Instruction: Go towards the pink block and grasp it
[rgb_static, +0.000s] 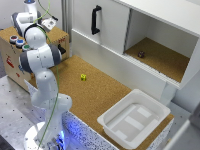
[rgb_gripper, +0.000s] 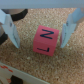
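Squarely between the gripper (rgb_gripper: 40, 32) fingers sits the pink cube-shaped block (rgb_gripper: 46, 42) with dark blue letters on its upper face, resting on the speckled cork surface (rgb_gripper: 55, 67). In the wrist view one pale blue finger (rgb_gripper: 11, 27) stands at the block's 9 o'clock and the other at its 3 o'clock; both are spread wide, each with a gap of cork showing between it and the block, so nothing is held. A white edge with red marks (rgb_gripper: 12, 75) cuts across the corner at about 7 o'clock from the block.

In the exterior view the pink block cannot be made out, and the gripper itself is hidden behind the white robot arm (rgb_static: 40, 55), which bends over a wooden crate (rgb_static: 10, 55) at the exterior view's left. A small yellow cube (rgb_static: 83, 77) lies on the cork tabletop (rgb_static: 95, 95), at about 3 o'clock from the arm's elbow. A white plastic tray (rgb_static: 107, 120) sits at roughly 5 o'clock from the yellow cube. An open white cabinet (rgb_static: 165, 20) with a black handle (rgb_static: 95, 20) stands behind, a small dark object (rgb_static: 141, 54) on its cork shelf.
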